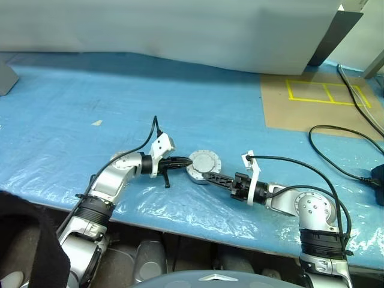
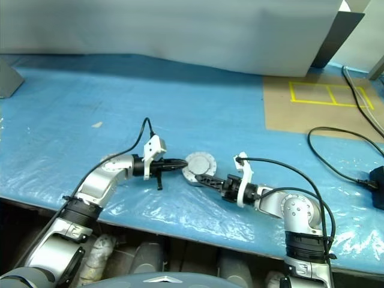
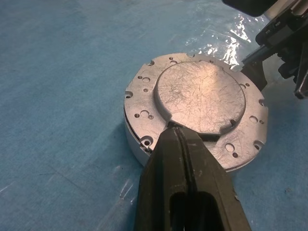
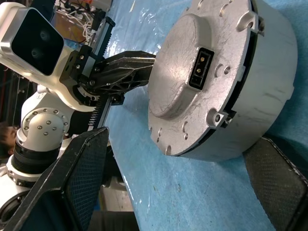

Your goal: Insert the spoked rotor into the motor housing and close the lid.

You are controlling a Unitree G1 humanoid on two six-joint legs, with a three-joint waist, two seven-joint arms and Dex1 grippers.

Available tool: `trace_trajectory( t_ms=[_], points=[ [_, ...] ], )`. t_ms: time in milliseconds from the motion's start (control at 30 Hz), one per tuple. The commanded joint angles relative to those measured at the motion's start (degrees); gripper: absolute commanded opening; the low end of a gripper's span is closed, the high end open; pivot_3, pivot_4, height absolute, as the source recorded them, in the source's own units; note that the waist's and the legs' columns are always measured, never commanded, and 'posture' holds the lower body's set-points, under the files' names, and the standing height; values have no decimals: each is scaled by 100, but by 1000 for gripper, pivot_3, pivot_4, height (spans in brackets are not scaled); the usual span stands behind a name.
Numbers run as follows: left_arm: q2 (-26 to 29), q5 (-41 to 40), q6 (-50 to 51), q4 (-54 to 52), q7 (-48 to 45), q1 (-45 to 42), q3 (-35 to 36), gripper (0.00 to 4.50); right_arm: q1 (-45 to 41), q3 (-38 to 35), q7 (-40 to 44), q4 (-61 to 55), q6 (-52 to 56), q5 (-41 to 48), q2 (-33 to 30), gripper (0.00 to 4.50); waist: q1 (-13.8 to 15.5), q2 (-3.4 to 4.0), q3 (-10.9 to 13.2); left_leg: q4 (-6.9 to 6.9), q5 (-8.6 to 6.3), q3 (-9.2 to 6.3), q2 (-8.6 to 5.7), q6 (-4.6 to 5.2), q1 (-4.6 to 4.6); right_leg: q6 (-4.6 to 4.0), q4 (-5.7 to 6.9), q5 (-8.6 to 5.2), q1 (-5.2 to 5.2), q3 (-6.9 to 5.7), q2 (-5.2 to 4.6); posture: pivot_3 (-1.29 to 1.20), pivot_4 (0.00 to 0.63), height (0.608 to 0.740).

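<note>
A: Where is the motor housing (image 1: 203, 166) now?

B: It sits on the blue bench (image 1: 72, 108), right between the two hands. The lid (image 3: 199, 98) is down flat on top of it. I cannot see the rotor, so I think it is inside, but I cannot be sure.

A: What are the hands doing?

B: The left hand (image 3: 179, 137) has its two fingers pressed together. Its tip is on the edge of the lid. The right hand (image 1: 211, 176) has its fingers wide apart, one on each side of the housing, not squeezing it.

A: What could go wrong?

B: The blue sheet looks shiny and slippery. If the left hand pushes sideways, the housing could slide away. It could also tip if the push lands only on the rim.

A: Anything else?

B: The lid might not be fully shut. If the right hand bumps the housing on its way out, the lid could pop up again.
</note>
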Motion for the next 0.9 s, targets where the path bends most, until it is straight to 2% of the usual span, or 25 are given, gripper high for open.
trace_trajectory(
  t_ms=[33,133,167,233,367,467,500,767,900],
  points=[
    [9,163,118,146,37,100,-145,0,-73,-58,-254,265,-407,-163,282,4465,-8,-2,-1,0,0,0,0,0,0,0,1,0,0,0,0,0,150,740],
    [2,182,116,154,37,90,-148,0,-141,-136,-389,416,-624,-198,502,4465,-37,-5,-3,0,0,1,1,0,16,27,4,-14,4,3,0,0,150,740],
    [-4,189,120,158,36,86,-143,0,-149,-166,-418,433,-663,-179,552,4301,-36,-5,-3,-2,0,2,2,0,21,37,5,-19,4,4,0,0,150,740],
    [-9,214,107,178,33,72,-139,0,-126,-203,-453,413,-715,-132,606,3797,-28,-5,-3,-9,-1,2,1,1,25,39,5,-20,3,4,-1,0,150,740],
    [-10,240,92,184,25,65,-143,0,26,-151,-422,285,-719,-82,561,2389,-17,-4,-3,-14,-1,2,-2,1,21,40,4,-20,1,6,-2,0,150,740],
    [-34,257,75,221,12,44,-149,0,106,-63,-344,207,-724,-80,471,1538,-13,-1,-4,-17,0,4,-2,0,12,19,1,-9,-5,6,-1,0,150,740],
    [-41,262,71,227,8,40,-149,0,120,-34,-323,181,-735,-82,444,1394,-3,-1,-4,-17,0,5,-2,0,12,8,-2,-3,-4,6,-1,0,150,740],
    [0,49,245,-3,-225,68,-83,0,8,5,-365,259,-845,-91,483,1369,2,-1,-4,-17,0,5,-6,0,7,21,-6,-10,-1,4,-6,0,150,740],
    [343,-1074,1302,-1065,-793,294,348,0,24,-46,-492,324,-761,-17,576,1369,-46,-3,-1,-18,0,6,-4,0,2,11,-4,-5,-15,7,-4,0,150,740]
  ],
)
